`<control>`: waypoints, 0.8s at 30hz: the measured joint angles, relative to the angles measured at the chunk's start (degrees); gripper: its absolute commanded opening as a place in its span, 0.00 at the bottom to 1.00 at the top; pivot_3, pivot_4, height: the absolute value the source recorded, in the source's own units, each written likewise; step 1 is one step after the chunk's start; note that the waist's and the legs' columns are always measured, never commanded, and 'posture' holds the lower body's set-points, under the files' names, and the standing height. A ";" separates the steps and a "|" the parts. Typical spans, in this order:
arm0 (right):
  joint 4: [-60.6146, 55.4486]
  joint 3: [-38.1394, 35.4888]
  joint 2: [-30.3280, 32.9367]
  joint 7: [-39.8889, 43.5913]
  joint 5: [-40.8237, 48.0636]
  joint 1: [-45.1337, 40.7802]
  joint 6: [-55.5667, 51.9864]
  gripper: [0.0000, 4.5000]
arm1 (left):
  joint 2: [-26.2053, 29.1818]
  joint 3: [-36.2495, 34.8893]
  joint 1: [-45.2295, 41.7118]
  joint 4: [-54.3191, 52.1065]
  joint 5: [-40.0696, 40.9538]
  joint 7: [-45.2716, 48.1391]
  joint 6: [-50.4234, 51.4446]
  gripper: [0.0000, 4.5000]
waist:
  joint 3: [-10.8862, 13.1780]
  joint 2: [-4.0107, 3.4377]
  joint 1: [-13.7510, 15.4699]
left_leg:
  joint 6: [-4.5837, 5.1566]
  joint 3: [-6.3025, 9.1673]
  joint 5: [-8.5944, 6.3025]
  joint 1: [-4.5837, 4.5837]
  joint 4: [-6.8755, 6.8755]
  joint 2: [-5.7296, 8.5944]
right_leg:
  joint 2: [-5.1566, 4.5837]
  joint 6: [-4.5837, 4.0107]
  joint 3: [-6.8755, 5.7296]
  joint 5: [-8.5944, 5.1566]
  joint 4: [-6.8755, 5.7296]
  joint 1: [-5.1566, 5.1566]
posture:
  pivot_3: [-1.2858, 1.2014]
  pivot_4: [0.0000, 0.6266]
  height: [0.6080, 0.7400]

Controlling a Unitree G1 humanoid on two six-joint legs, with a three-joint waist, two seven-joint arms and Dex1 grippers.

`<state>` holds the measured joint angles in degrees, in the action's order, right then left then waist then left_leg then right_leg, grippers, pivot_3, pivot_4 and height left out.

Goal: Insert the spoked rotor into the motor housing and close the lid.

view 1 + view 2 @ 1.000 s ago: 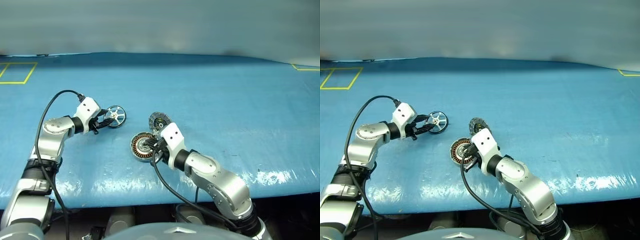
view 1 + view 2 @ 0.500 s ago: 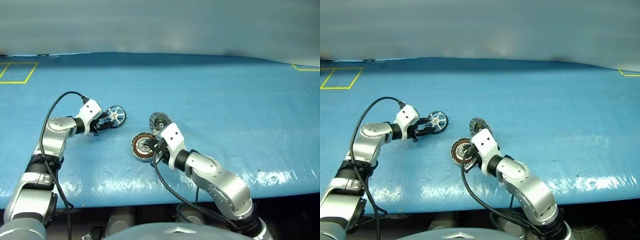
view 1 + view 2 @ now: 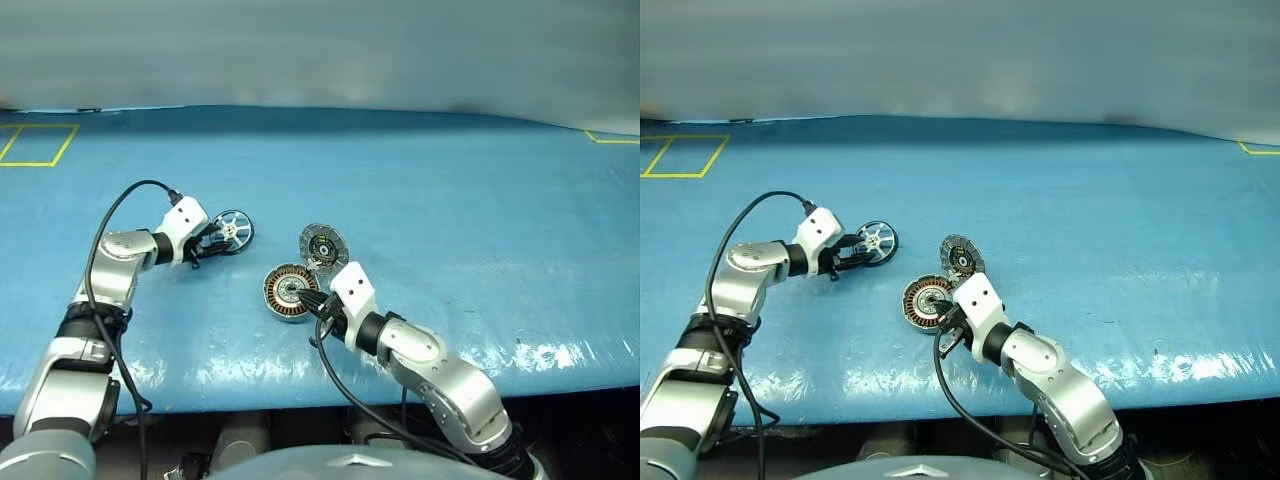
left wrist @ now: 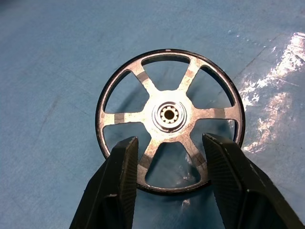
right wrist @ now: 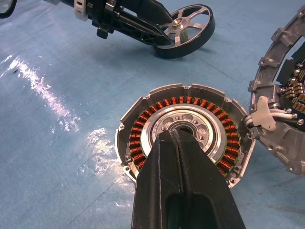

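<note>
The spoked rotor (image 3: 231, 231) lies flat on the blue table, a silver wheel with a dark rim. My left gripper (image 3: 211, 243) is closed on the rotor, its fingers (image 4: 125, 164) at the near rim, one on each side of the lower spokes. The motor housing (image 3: 285, 292), with its copper windings (image 5: 200, 107), sits at mid table. The lid (image 3: 323, 245) stands tilted open at the housing's far edge. My right gripper (image 3: 314, 306) is shut and empty. Its tip (image 5: 174, 138) sits over the housing's silver centre.
A blue sheet (image 3: 450, 220) covers the table, with its front edge just below both arms. A yellow taped rectangle (image 3: 35, 146) marks the far left corner and a yellow mark (image 3: 610, 135) the far right. A black cable (image 3: 120, 200) loops off the left wrist.
Both grippers stay almost in place. The right forearm has sunk slightly towards the table's front edge. Rotor, housing and lid have not moved.
</note>
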<state>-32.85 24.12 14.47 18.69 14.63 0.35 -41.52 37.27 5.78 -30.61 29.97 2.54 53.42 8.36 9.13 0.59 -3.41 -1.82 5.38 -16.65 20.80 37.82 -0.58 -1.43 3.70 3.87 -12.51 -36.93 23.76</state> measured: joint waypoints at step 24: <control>0.76 -1.45 -1.16 -0.89 -0.67 3.04 1.20 0.00 | -1.62 3.42 -8.81 6.64 -4.79 1.63 6.34 0.32 | -0.06 -0.03 0.10 | 0.00 0.02 0.01 -0.11 0.06 0.03 | 0.01 0.18 0.03 -0.01 -0.03 -0.13 | 0.52 0.24 1.00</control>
<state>-32.09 22.67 13.31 17.80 13.96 3.40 -40.32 35.64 9.20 -39.41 36.61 -2.25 55.05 14.69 9.07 0.55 -3.31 -1.82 5.39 -16.65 20.69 37.87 -0.56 -1.42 3.88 3.90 -12.53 -36.95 23.64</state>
